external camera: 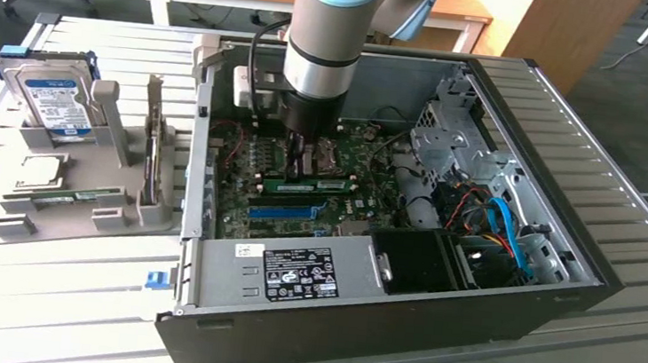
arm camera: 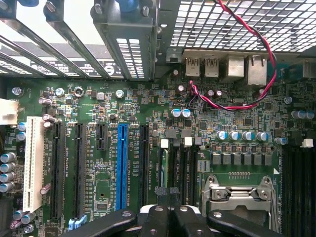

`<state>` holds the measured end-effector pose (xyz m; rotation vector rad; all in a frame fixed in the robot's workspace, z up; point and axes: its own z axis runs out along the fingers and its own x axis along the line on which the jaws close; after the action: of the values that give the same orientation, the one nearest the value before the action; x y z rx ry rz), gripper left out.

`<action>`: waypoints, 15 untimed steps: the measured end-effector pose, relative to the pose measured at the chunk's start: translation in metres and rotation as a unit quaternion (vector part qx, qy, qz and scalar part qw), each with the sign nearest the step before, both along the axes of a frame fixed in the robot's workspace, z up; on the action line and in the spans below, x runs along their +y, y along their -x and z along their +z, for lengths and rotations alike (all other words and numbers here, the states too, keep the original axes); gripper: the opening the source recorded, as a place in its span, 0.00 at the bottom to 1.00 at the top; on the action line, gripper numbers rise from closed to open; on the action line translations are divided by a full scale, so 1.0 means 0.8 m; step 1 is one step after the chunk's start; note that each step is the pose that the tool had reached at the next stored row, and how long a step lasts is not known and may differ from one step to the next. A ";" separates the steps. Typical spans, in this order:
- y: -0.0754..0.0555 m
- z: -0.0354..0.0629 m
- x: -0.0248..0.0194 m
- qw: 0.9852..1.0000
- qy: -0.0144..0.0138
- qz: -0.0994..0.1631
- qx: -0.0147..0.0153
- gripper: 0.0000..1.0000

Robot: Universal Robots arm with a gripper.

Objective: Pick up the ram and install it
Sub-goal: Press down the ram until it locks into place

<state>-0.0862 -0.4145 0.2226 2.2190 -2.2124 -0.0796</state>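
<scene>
While our hand (external camera: 296, 148) hangs inside the case (external camera: 556, 248) with fingers together on nothing, ram (external camera: 306, 182) lies just below it on the board (arm camera: 98, 106), apparently slotted. We judge ram light, stiff and fragile, best gripped by its long edges, not the chips. Slot print beside the blue slot (arm camera: 121, 165) is unreadable; so is the drive (external camera: 53, 100) label.

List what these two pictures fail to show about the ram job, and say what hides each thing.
- Fingers: the tips hide what is right beneath them in the wrist view, so what they touch is unclear.
- Ram: in the exterior view it is too small, and partly behind the arm, to tell whether it is seated.
- Hard drive: its label print is too small in the exterior view.
</scene>
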 end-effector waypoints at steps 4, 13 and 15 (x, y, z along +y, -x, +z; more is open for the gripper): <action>0.000 0.000 0.0000 1.000 0.000 0.000 0.000 0.11; 0.000 0.000 0.0000 1.000 0.000 0.000 0.000 0.11; 0.000 0.000 0.0000 1.000 0.000 0.000 0.000 0.11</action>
<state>-0.0862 -0.4145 0.2226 2.2192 -2.2125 -0.0797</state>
